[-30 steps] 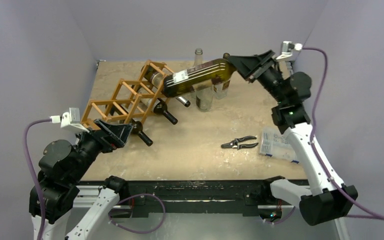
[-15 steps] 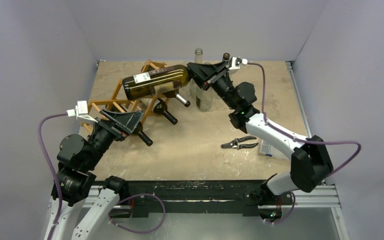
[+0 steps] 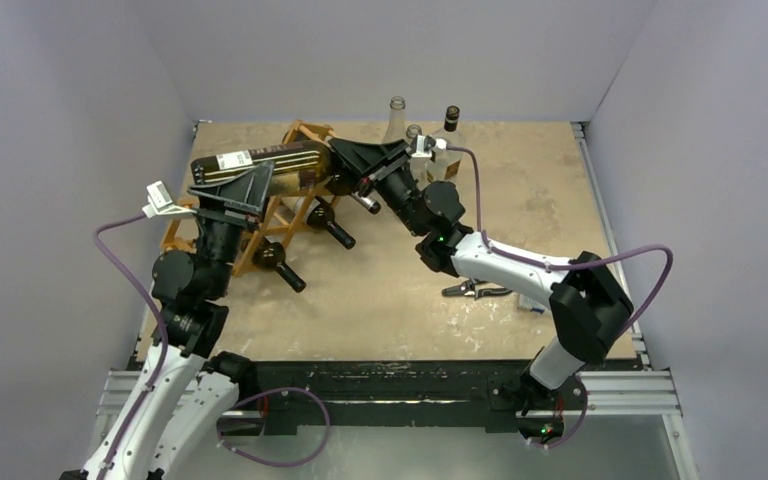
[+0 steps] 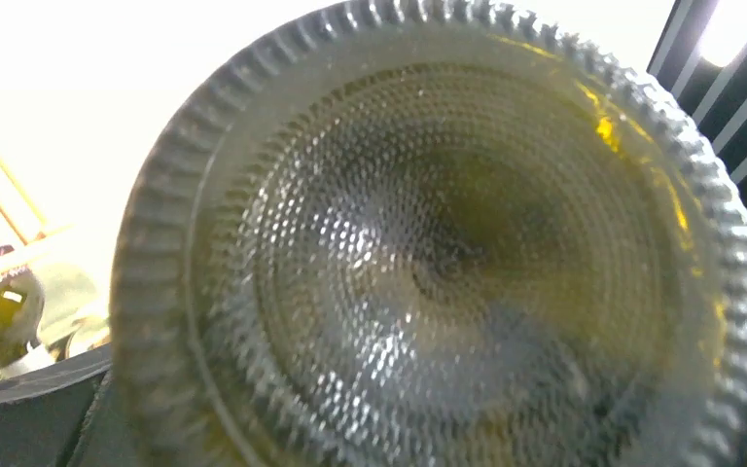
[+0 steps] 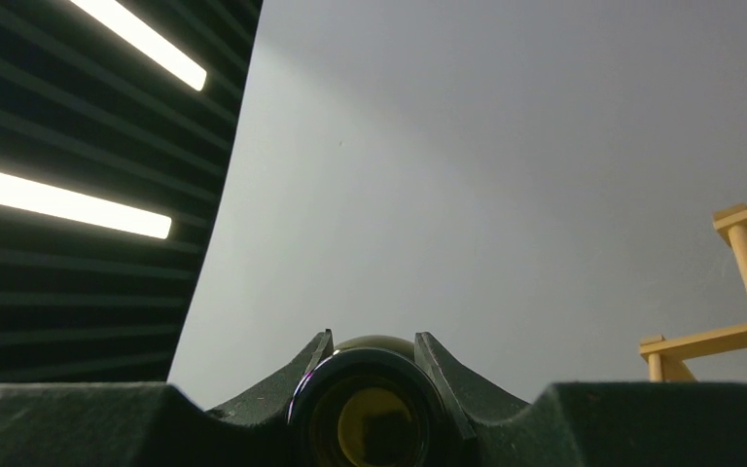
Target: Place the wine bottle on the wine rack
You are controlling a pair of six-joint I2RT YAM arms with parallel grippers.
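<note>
table [image 3: 380, 290]: beige marbled top | on it: wine rack [image 3: 308, 128] far left, pliers [image 3: 460, 291] right, upright bottles [image 3: 397, 112] far edge

Overhead view, 2 wrist close-ups of bottle [image 4: 438, 263]

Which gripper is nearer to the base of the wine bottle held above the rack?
Left. The left gripper is open right at the base of the wine bottle; the right gripper is shut on its neck, at the opposite end.
</note>
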